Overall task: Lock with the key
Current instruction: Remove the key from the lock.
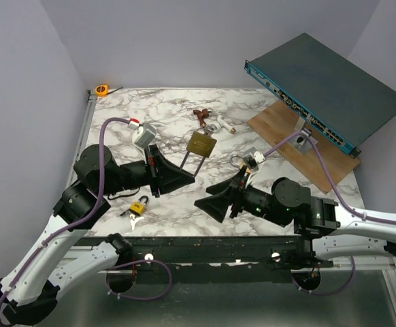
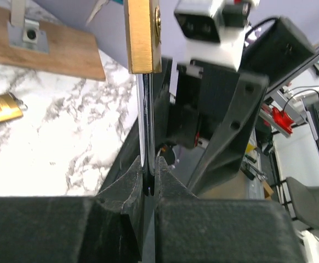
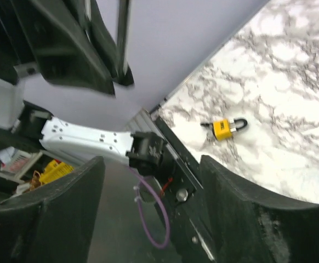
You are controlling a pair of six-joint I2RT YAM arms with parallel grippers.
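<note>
Two pairs of fingers, doing opposite jobs. My left gripper [image 2: 150, 167] is pinched tight on the thin steel shackle [image 2: 147, 109] of the long-necked brass padlock [image 2: 143, 35]. It holds the lock clear of the marble table [image 1: 171, 109] with the body out beyond my fingertips, so that, I judge, my other arm can get at it. My right gripper [image 3: 151, 164] is spread wide with nothing between its fingers and hangs near the held lock. The key [image 1: 133, 219] is in neither hand. It is in the keyhole of the raised lock; another key lies on the table just beside the small yellow-and-black padlock [image 1: 141, 206], by my left arm near the front edge and well apart from the raised lock; I cannot tell whether the two touch. My right wrist view shows the yellow lock below, but the other key there is too small to make out. A second brass padlock [image 2: 3, 107] lies on the marble near the wooden board [image 2: 50, 52], with the blue-green switch [image 1: 334, 95] beyond. I judge the empty right hand must grip the key in the held lock and turn it.
</note>
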